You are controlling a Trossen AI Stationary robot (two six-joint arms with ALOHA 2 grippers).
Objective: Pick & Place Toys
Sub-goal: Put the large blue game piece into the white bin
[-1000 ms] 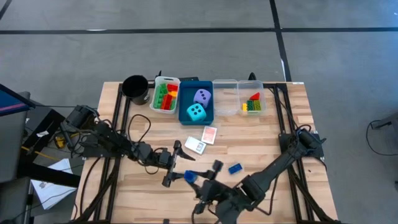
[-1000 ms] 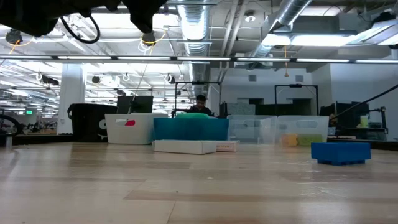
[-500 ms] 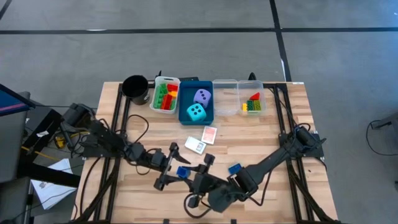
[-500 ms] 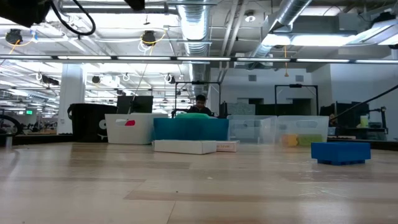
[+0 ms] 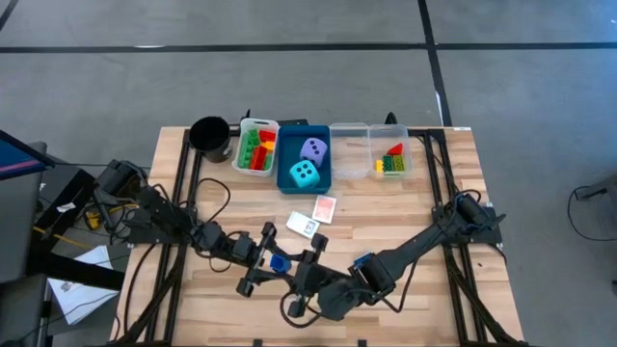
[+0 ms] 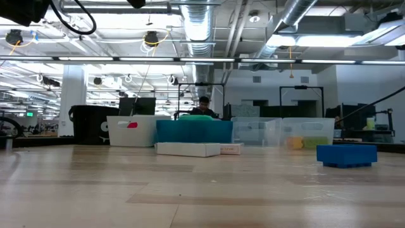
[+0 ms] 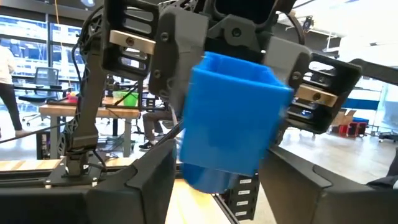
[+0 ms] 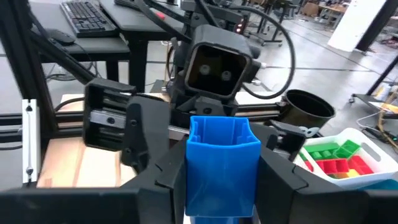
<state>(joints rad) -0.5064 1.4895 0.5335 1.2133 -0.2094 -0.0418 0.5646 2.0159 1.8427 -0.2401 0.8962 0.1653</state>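
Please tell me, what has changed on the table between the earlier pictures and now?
The right hand carried its blue brick toward the left hand, and the two arms met near the front edge. The left hand's fingers now sit on both sides of the brick. The other blue brick, card packs and trays stayed put.

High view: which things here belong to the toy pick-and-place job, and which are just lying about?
Job: small blue plastic brick, held by the right gripper, with the left gripper beside it; second blue brick on the table; two small card packs; cyan soft die; lavender soft die; coloured bricks in trays.
Lying about: black cup; white tray; blue tray; clear tray.
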